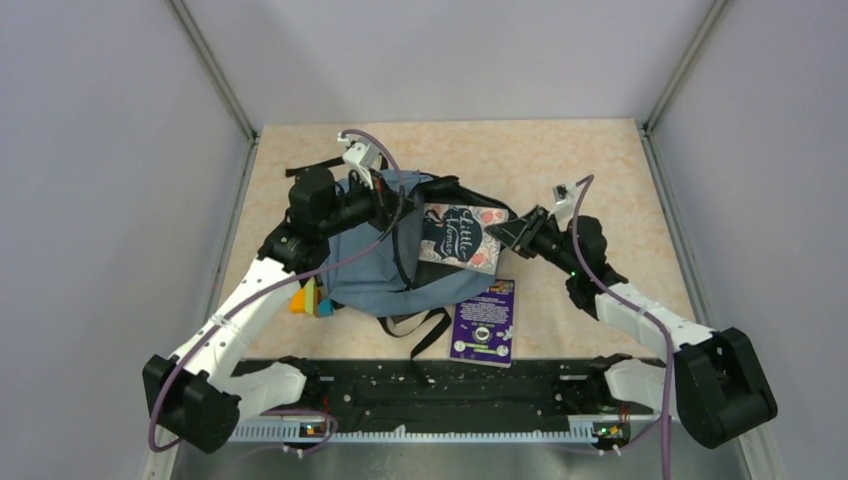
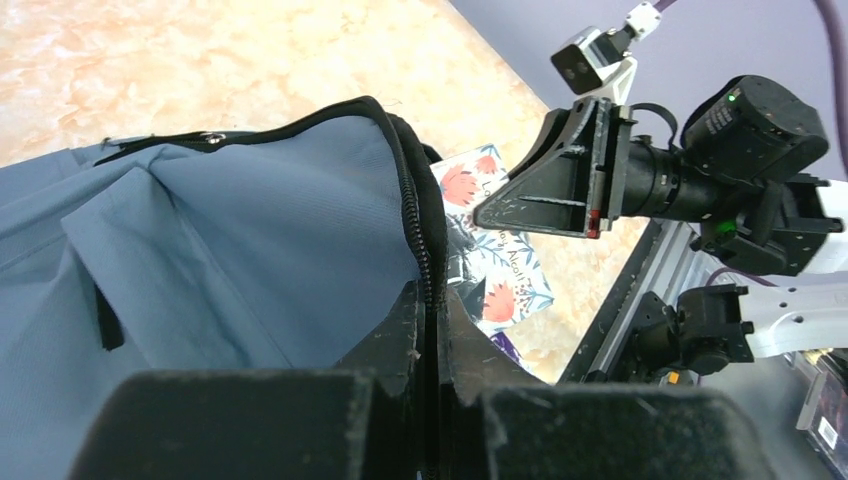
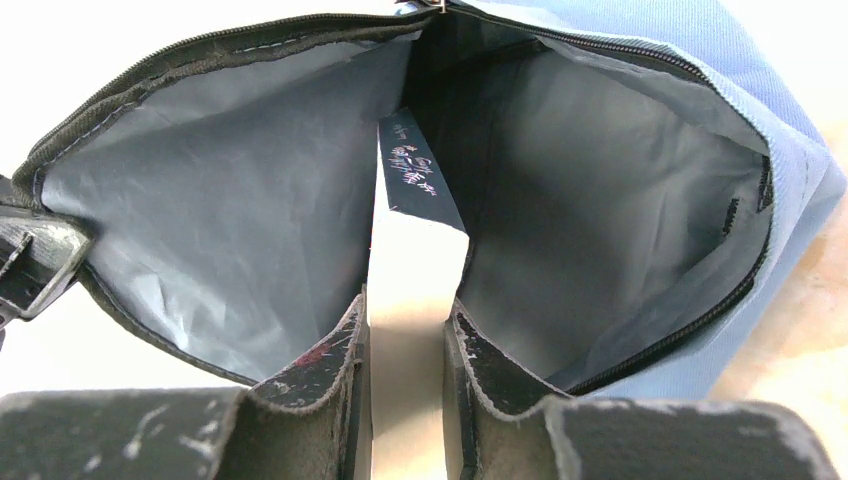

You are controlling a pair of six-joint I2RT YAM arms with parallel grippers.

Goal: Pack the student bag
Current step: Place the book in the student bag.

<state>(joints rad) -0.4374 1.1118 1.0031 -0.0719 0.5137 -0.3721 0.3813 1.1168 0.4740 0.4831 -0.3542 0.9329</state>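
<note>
One bag (image 1: 365, 270): soft blue-grey fabric, black straps, grey lining, mouth gaping; centre-left of the overhead frame, on the beige table (image 1: 600, 170). The left gripper (image 2: 432, 300) pinches its zip rim. The right gripper (image 3: 405, 310) clamps a floral book (image 1: 458, 236) at the opening.

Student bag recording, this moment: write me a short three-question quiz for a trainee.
1. True or false: the right jaws are shut on the floral book.
2. What do the left jaws pinch? A) the student bag's zipper edge B) a black strap C) nothing
3. Fill in: the purple book lies on the ____, outside the bag.
Key: 1 true; 2 A; 3 table.
</note>
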